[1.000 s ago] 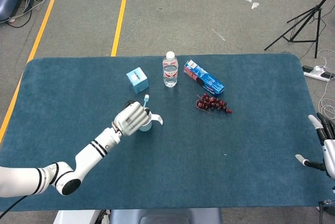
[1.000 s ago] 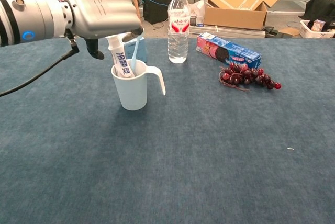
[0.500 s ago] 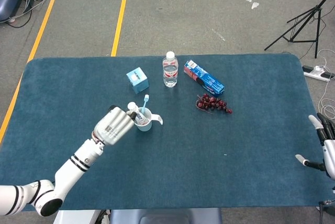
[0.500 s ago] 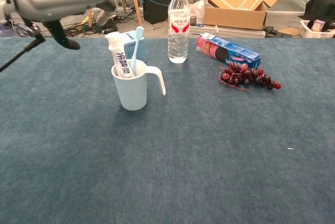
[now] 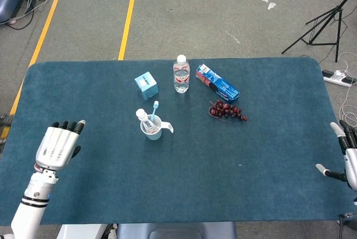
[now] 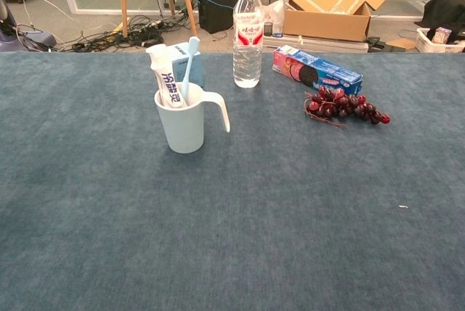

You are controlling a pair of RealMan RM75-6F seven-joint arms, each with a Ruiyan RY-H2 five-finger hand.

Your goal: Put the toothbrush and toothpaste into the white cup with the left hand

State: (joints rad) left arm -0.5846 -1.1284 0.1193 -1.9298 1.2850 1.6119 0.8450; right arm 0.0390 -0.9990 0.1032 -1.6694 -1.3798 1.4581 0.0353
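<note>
Your left hand [image 5: 57, 143] hovers empty with fingers extended and slightly apart near the table's [image 5: 268, 155] left edge, well apart from the white cup [image 6: 184, 122]. The toothbrush [image 6: 189, 66] and toothpaste [image 6: 166, 80] stand upright inside it.

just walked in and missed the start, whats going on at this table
A two-armed robot is putting a toothbrush and toothpaste into a white cup, and that looks done: the toothbrush and the toothpaste both stand in the cup. The left hand is open near the table's left edge, holding nothing and well clear of the cup. The right hand sits at the far right edge, also empty. A water bottle, a snack box and some grapes lie untouched behind.
</note>
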